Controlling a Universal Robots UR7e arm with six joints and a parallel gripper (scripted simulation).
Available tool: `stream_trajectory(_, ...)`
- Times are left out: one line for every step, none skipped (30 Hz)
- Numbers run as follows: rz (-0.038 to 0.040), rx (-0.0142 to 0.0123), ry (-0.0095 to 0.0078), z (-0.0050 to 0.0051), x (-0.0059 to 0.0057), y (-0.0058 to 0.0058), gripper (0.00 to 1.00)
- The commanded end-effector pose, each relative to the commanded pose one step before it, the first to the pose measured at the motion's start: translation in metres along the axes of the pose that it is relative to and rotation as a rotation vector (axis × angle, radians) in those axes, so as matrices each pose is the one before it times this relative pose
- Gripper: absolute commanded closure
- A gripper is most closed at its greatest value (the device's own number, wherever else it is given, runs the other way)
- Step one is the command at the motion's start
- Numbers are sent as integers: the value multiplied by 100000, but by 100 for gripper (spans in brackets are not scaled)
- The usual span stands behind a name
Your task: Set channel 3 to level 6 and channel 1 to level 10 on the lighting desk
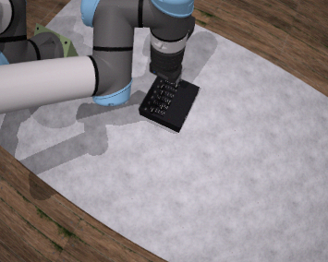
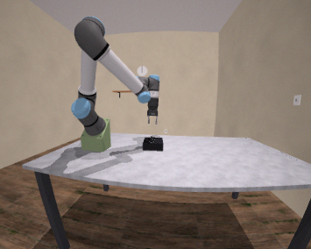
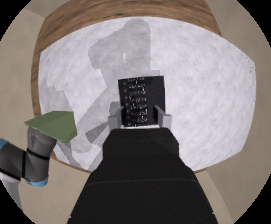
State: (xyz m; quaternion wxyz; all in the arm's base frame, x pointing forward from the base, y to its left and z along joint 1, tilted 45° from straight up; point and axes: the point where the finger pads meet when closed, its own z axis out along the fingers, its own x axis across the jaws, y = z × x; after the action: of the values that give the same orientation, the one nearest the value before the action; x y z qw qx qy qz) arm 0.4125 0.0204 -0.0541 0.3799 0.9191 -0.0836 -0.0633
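We see the claw [image 2: 152, 122] hanging fully open (holding nothing) straight above the lighting desk [image 1: 176, 107], which sits on its feet well in from the counter's [image 2: 235, 167] edges.

Top view looks steeply down on your round-edged grey marbled table top [image 1: 248, 152], close in, curved near edge at bottom. Exterior view stands back at room level, facing the front edge and the back wall. Wrist view looks down past the black two-finger gripper [image 3: 138, 117] to the far edge. All three share the small black box-shaped lighting desk [image 1: 171, 107] and the green arm pedestal [image 2: 104, 141].
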Motion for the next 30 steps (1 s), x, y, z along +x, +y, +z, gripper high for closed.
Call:
stream_trajectory(1270,135,3117,255,928,234,0)
stream_trajectory(3,-1,5,0,2,1,0)
stream_trajectory(0,0,0,0,0,0,0)
stream_trajectory(0,0,0,0,0,0,0)
stream_trajectory(0,0,0,0,0,0,0)
stream_trajectory(0,0,0,0,0,0,0)
stream_trajectory(0,0,0,0,0,0,0)
stream_trajectory(0,0,0,0,0,0,0)
stream_trajectory(0,0,0,0,0,0,0)
stream_trajectory(0,0,0,0,0,0,0)
stream_trajectory(0,0,0,0,0,0,0)
stream_trajectory(0,0,0,0,0,0,0)
stream_trajectory(0,0,0,0,0,0,0)
stream_trajectory(0,0,0,0,0,0,0)
stream_trajectory(0,0,0,0,0,0,0)
stream_trajectory(0,0,0,0,0,0,0)
stream_trajectory(0,0,0,0,0,0,0)
stream_trajectory(0,0,0,0,0,0,0)
stream_trajectory(5,0,-1,0,0,0,0)
stream_trajectory(32,-1,-5,2,-2,0,0)
stream_trajectory(84,-3,-14,5,-4,-1,0)
stream_trajectory(159,-5,-27,9,-8,-1,0)
stream_trajectory(254,-9,-42,14,-14,-2,0)
stream_trajectory(368,-13,-61,20,-20,-3,0)
stream_trajectory(0,0,0,0,0,0,0)
stream_trajectory(0,0,0,0,0,0,0)
stream_trajectory(497,-18,-83,28,-26,-3,0)
stream_trajectory(639,-24,-106,36,-34,-4,0)
stream_trajectory(793,-30,-132,44,-42,-4,0)
stream_trajectory(957,-38,-158,53,-51,-5,0)
